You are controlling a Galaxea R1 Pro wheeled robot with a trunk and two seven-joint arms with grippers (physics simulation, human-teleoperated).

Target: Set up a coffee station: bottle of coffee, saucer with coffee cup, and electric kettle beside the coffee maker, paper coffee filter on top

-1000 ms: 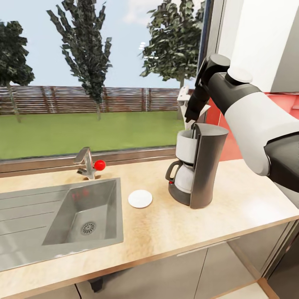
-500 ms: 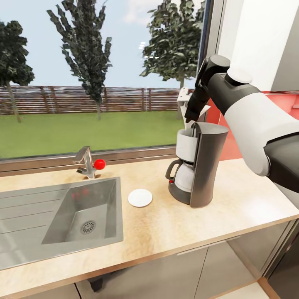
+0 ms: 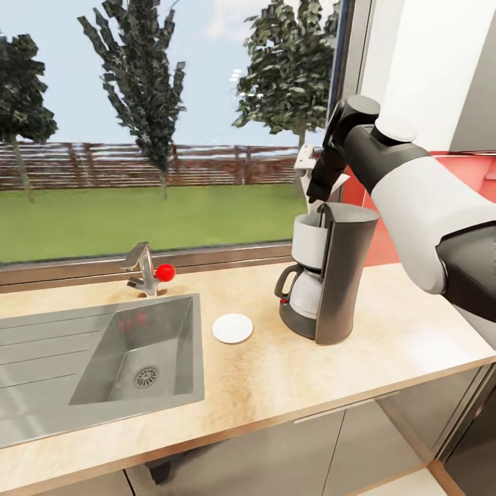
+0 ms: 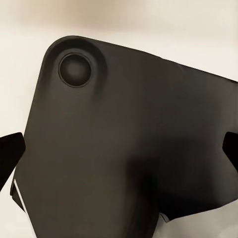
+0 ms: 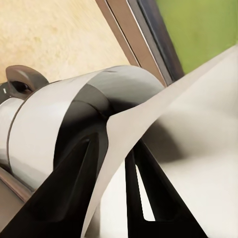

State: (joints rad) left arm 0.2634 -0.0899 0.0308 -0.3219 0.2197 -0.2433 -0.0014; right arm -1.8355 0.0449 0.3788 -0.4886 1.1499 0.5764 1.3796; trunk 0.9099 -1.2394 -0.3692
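Note:
The coffee maker (image 3: pixel 339 275) stands on the kitchen countertop (image 3: pixel 393 324), its white carafe facing the sink. My right gripper (image 3: pixel 317 195) hangs just above its white upper part, shut on a paper coffee filter (image 3: pixel 304 163). In the right wrist view the filter (image 5: pixel 188 114) is a pale sheet pinched between the dark fingers (image 5: pixel 74 191), right over the coffee maker's open top (image 5: pixel 82 124). The saucer (image 3: pixel 233 328) lies flat and bare on the counter left of the machine. In the left wrist view my left gripper (image 4: pixel 119 151) is open, its fingertips (image 4: pixel 10 153) far apart before a dark rounded surface.
A steel sink (image 3: pixel 141 351) with drainboard fills the counter's left half, with a faucet (image 3: pixel 142 269) and its red knob behind it. A wide window runs along the back. A red wall panel (image 3: pixel 475 172) sits at the right, and the counter's front edge is close.
My right arm has edged slightly down and left. The filter stays gripped above the coffee maker, and nothing else has moved.

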